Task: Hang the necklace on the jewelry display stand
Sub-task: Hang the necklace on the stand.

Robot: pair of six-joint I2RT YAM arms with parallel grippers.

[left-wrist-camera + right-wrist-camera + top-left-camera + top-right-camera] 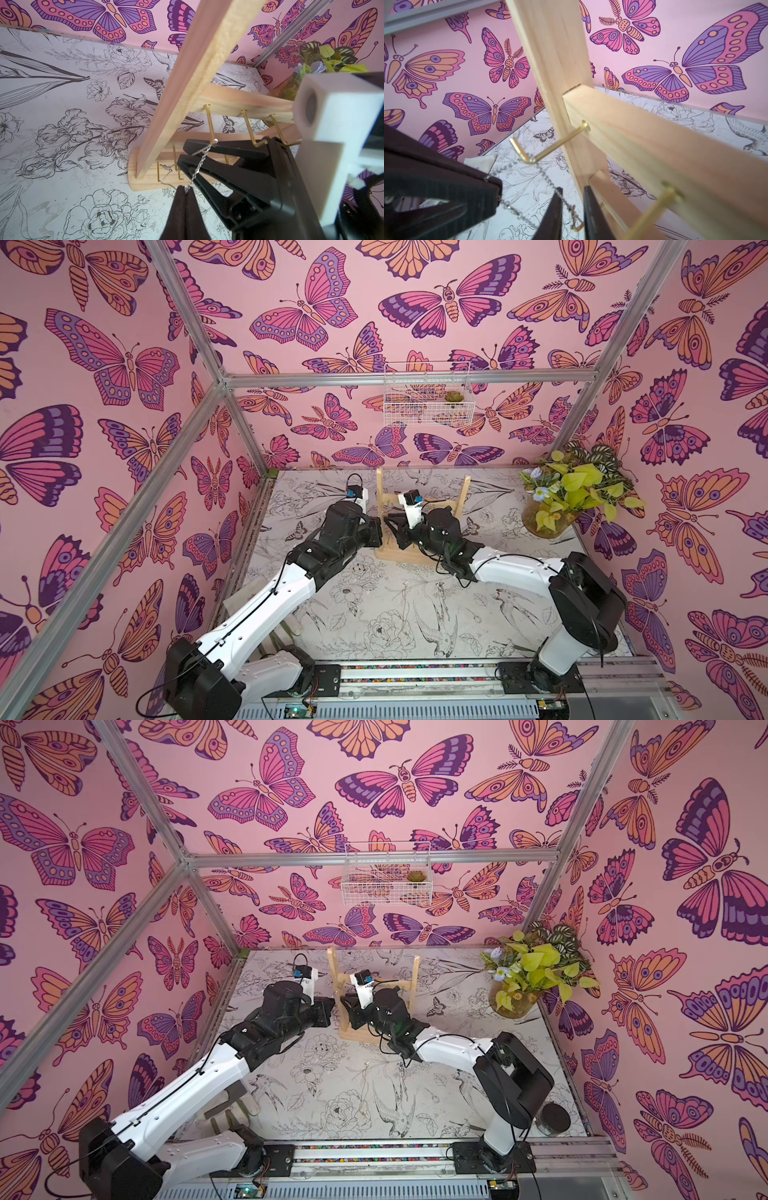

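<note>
One strand of the necklace (202,154) lies over the end hook (210,124) of the jewelry display stand (187,83), running down to my left gripper (185,190), which is pressed together on that strand. My right gripper (184,151) sits just beside it, jaws slightly parted, holding nothing I can see. I'd ease the left lower before releasing, so slack settles into the hook's bend.

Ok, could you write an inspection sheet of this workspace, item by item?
Surface: white tabletop printed with black flower drawings.
Job's things: thin metal chain necklace lies over one gold hook of the pale wooden ladder-like stand.
Clutter: glass vase of yellow-green leaves; dark-lidded jar.
Grippers: left gripper shut on the necklace; right gripper open beside it.
Cables: black cable along the white left arm.
Surroundings: pink butterfly walls; white wire basket.
</note>
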